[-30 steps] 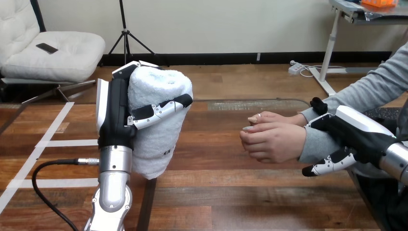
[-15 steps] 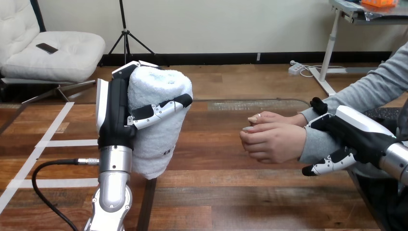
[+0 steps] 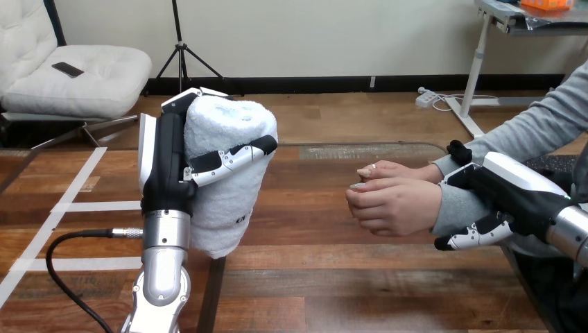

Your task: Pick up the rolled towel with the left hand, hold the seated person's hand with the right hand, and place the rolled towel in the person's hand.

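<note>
At the left, the robot's silver left forearm (image 3: 165, 257) rises from the bottom edge and ends in the black-and-white left hand (image 3: 165, 163), which stands upright with its white back shell turned outward. Its fingers (image 3: 182, 100) hook over the top of the thick, white, rolled terry towel (image 3: 229, 194) and its thumb (image 3: 232, 158) lies across the front, so the hand is clamped round the roll. The towel stands upright, well apart from the person's hand. Its lower end hangs near the dark seam in the brown wooden table (image 3: 333, 277), though whether it touches the wood is hard to judge. Right of centre, the person's hand (image 3: 392, 202) is held above the table, fingers loosely curled and pointing left toward the towel. Farther right, the right hand (image 3: 509, 187) closes on the grey sleeve (image 3: 454, 201) at the person's wrist: dark fingertips (image 3: 457, 149) show over the top of it, and the thumb (image 3: 475, 234) curls beneath.
</note>
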Robot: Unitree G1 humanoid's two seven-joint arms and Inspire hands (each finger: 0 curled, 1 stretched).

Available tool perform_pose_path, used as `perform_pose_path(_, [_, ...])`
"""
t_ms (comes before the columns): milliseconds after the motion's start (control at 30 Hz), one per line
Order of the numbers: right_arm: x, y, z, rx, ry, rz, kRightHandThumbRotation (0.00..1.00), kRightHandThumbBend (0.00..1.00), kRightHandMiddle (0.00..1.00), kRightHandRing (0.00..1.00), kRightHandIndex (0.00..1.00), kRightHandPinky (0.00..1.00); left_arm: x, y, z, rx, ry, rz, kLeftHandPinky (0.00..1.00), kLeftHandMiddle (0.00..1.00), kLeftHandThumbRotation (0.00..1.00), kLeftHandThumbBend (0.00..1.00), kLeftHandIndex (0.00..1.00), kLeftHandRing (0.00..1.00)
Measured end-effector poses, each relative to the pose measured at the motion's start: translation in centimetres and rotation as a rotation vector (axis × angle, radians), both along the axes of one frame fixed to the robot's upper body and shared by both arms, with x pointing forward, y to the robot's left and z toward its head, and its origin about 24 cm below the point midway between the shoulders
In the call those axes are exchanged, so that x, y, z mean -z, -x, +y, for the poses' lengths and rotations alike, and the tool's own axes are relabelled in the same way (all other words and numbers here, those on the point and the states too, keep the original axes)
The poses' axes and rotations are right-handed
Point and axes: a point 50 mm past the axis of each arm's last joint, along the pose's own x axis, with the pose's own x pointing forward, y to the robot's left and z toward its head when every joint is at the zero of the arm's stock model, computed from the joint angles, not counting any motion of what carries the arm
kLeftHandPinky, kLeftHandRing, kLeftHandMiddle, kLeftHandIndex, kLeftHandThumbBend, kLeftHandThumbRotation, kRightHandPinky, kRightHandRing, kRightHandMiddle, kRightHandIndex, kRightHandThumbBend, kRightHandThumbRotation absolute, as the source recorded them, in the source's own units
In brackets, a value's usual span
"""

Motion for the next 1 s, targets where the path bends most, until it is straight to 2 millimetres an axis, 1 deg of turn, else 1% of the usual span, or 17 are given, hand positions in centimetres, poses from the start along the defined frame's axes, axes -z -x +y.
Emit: perform_pose_path(1000, [-0.06,0.01,0.09,-0.007,0.004,-0.015,0.0,0.63,0.4,0.35,0.43,0.31,0.0,0.0,-0.01,0.0,-0.001,0.0,0.36,0.4,0.0,0.67,0.4,0.39])
